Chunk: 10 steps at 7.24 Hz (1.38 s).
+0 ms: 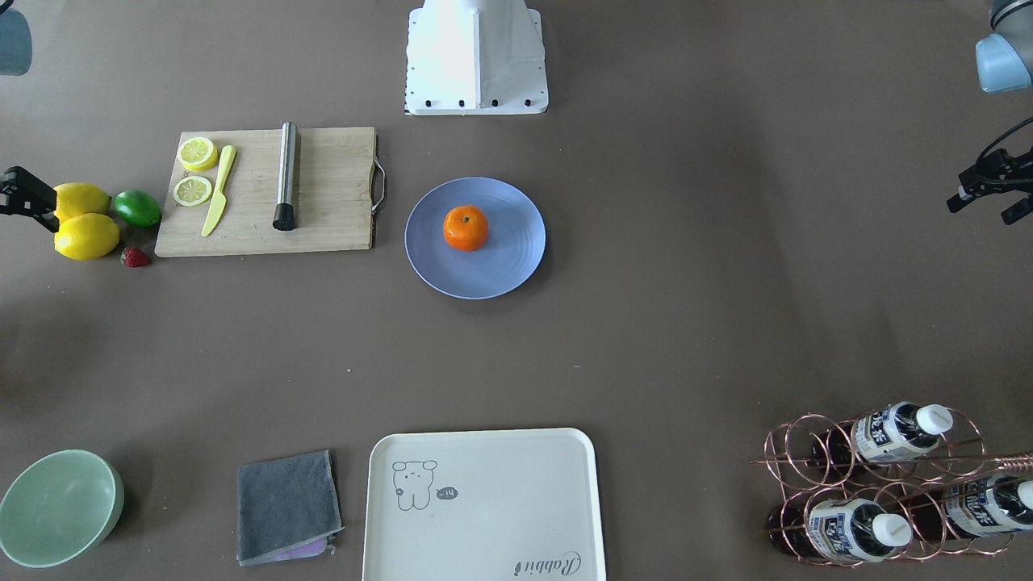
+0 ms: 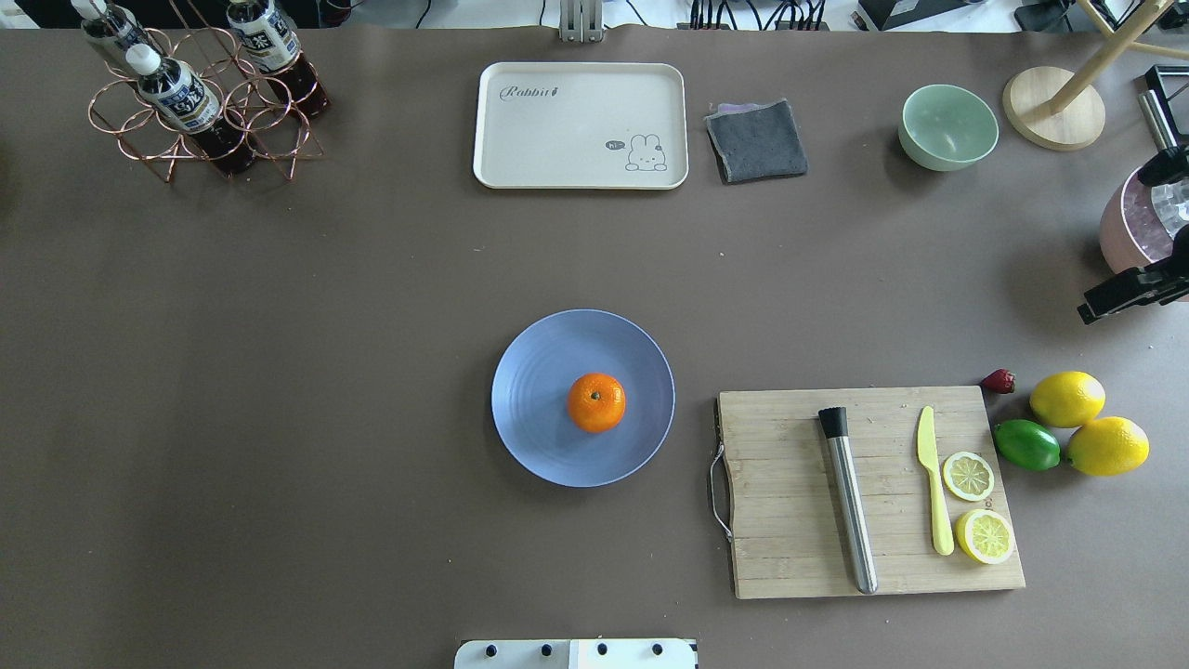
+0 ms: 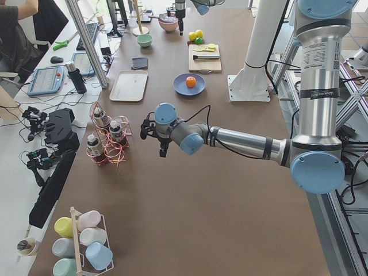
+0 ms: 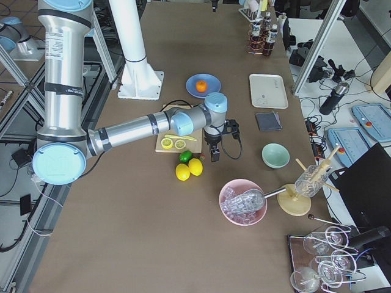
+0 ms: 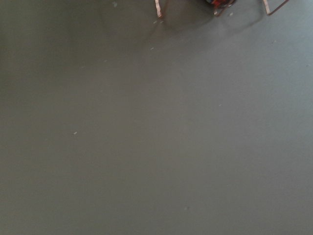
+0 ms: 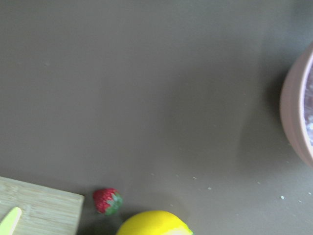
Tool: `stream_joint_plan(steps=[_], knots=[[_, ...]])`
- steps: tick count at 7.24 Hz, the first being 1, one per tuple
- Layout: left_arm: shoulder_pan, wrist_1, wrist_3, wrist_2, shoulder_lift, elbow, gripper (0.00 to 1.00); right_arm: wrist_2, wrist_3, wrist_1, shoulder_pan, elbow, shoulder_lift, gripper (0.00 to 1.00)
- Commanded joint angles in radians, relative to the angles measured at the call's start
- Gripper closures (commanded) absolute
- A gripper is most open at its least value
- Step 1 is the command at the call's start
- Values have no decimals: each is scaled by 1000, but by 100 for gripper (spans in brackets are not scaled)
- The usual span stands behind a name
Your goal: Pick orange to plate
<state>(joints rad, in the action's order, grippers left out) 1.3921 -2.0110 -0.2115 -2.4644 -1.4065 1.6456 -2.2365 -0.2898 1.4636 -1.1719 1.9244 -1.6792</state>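
The orange (image 2: 596,402) rests near the middle of the pale blue plate (image 2: 534,372), stem dimple up, with nothing touching it; the front-facing view shows the orange (image 1: 466,227) on the plate (image 1: 500,270) too. My right gripper (image 1: 32,202) hangs at the table's right end over the lemons, far from the plate, jaws apart and empty. My left gripper (image 1: 978,211) hovers over bare table toward the left end, well away from the plate, open and empty. Neither wrist view shows fingers, orange or plate.
A cutting board (image 2: 790,520) with a steel muddler (image 2: 850,502), yellow knife and lemon slices lies right of the plate. Two lemons (image 2: 1068,398), a lime (image 2: 1026,444) and a strawberry (image 2: 999,381) sit beyond it. Cream tray (image 2: 581,125), grey cloth, mint bowl (image 2: 947,125), bottle rack (image 2: 186,102), pink bowl (image 4: 244,201).
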Motion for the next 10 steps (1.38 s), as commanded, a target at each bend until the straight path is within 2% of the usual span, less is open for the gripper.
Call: stream_joint_plan(steps=[1, 2, 4, 7, 10], knots=[[120, 175, 226, -8, 0, -49, 3, -2, 150, 0, -116, -24, -92, 0], [149, 248, 228, -7, -3, 15, 3, -2, 211, 0, -149, -78, -93, 0], [163, 506, 245, -5, -12, 152, 3, -23, 287, 12, -222, -93, -105, 0], [214, 511, 308, -5, -20, 129, 3, -25, 293, 4, -244, -120, -125, 0], [211, 508, 311, 45, -42, 102, 3, -28, 291, 1, -244, -165, -111, 0]])
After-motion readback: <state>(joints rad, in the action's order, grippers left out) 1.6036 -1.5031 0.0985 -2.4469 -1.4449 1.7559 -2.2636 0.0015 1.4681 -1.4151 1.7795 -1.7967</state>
